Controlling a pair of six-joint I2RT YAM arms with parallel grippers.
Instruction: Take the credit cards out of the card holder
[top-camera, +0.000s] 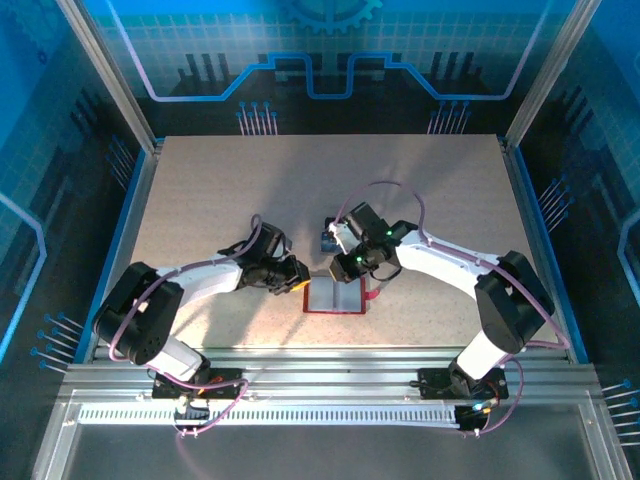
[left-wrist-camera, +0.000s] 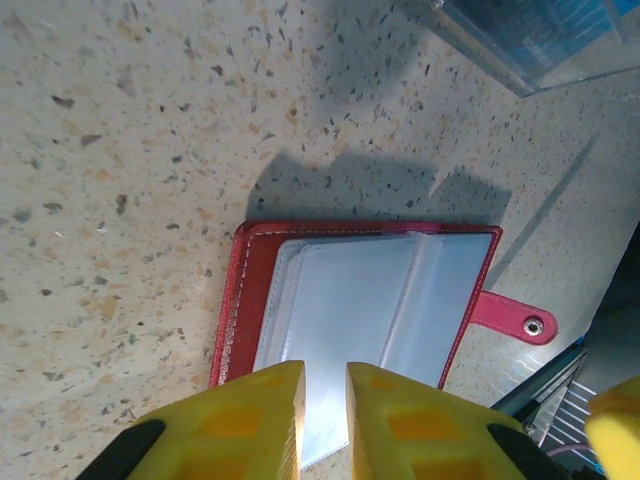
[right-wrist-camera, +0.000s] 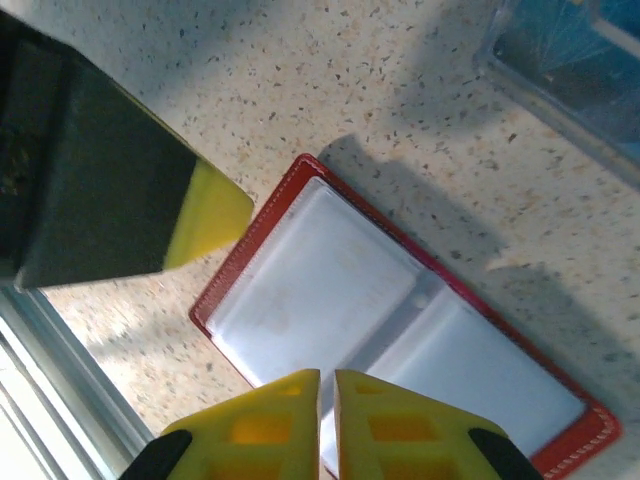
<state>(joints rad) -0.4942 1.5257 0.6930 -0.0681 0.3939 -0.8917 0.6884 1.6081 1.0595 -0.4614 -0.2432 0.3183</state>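
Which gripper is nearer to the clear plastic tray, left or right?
Right. The right gripper is over the far edge of the card holder, just in front of the tray. The left gripper is at its far left corner, farther away.

Place: robot lab test cell
Evidence: aluminium frame rails (top-camera: 330, 385) at 6 o'clock; blue circuit-print panels (top-camera: 330, 60) at 12 o'clock; speckled desk (top-camera: 220, 190)

No legible text, brand, label or number anywhere. The backdrop (top-camera: 330, 60) carries a blue gear-and-line graphic, no letters. The card holder (left-wrist-camera: 340, 300) has blank grey pockets, nothing printed. The stud on its strap tab (left-wrist-camera: 510, 318) has no readable mark. The clear tray (left-wrist-camera: 540, 40) has blue contents; any print there is too blurred to read.
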